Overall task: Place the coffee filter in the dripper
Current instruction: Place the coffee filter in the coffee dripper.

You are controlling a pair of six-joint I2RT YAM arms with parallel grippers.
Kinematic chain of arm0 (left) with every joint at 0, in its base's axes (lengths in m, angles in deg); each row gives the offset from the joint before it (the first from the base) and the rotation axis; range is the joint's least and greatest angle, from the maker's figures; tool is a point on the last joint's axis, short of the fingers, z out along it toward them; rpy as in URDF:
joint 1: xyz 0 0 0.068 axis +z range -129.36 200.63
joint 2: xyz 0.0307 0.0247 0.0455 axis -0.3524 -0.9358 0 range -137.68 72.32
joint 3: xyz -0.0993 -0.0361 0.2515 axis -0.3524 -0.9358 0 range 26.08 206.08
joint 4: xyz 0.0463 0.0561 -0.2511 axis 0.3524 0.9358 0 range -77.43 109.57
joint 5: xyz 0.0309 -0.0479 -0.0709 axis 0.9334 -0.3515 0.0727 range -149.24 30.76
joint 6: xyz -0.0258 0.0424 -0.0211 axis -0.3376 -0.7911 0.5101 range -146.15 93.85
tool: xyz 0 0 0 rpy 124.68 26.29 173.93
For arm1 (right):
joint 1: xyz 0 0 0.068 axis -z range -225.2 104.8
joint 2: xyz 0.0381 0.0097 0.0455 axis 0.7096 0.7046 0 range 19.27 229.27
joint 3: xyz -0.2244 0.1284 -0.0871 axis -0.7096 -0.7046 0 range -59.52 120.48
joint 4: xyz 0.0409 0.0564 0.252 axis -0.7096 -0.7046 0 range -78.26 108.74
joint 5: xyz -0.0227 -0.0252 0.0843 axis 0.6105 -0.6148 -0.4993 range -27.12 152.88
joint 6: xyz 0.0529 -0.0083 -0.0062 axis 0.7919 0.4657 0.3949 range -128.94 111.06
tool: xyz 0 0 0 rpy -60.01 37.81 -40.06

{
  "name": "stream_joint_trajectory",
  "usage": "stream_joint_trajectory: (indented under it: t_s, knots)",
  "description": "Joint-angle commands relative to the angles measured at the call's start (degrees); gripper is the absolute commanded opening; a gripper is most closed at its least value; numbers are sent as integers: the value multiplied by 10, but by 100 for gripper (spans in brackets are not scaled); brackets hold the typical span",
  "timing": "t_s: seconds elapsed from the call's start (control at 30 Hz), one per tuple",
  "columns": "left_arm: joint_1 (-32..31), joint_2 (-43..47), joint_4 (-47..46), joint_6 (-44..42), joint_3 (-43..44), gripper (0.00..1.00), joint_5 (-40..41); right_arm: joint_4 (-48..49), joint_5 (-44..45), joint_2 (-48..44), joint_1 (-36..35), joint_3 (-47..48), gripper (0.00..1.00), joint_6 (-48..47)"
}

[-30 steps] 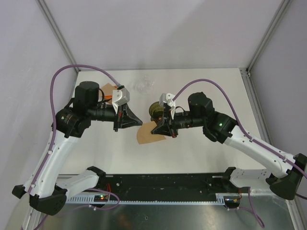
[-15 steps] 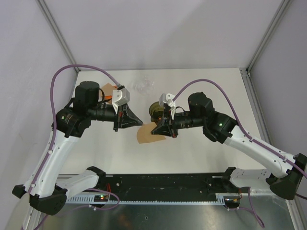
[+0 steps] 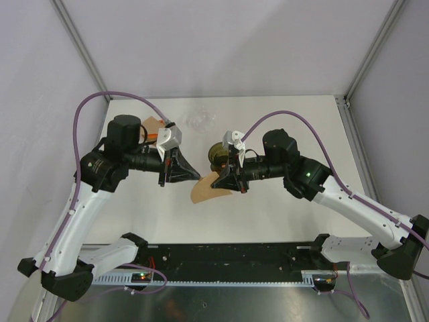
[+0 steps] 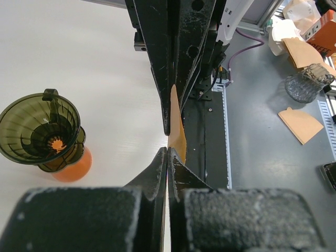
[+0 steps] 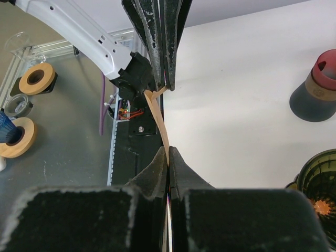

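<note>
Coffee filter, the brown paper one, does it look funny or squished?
A bit. The coffee filter is held up by the right gripper, and its far edge curls where the shut left gripper meets it. It is folded flat, beside the dripper, not in it.

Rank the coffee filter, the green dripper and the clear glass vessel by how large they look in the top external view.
1. coffee filter, plainly the largest.
2 and 3. clear glass vessel and dripper: unsure. The vessel shows more, but the right hand covers part of the dripper.
</note>
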Motion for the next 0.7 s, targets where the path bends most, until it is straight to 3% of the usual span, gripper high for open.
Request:
stream_joint_trajectory:
  t_s: [0.0,0.33,0.67]
  knots:
    - [-4,6,-2,-11,-2,2,-16,16,-3,-9,0,23,0,0]
    - [-4,6,-1,5,0,17,-23,23,10,-6,3,23,0,8]
    - [-5,10,-1,5,-6,20,-17,30,18,-4,7,23,0,11]
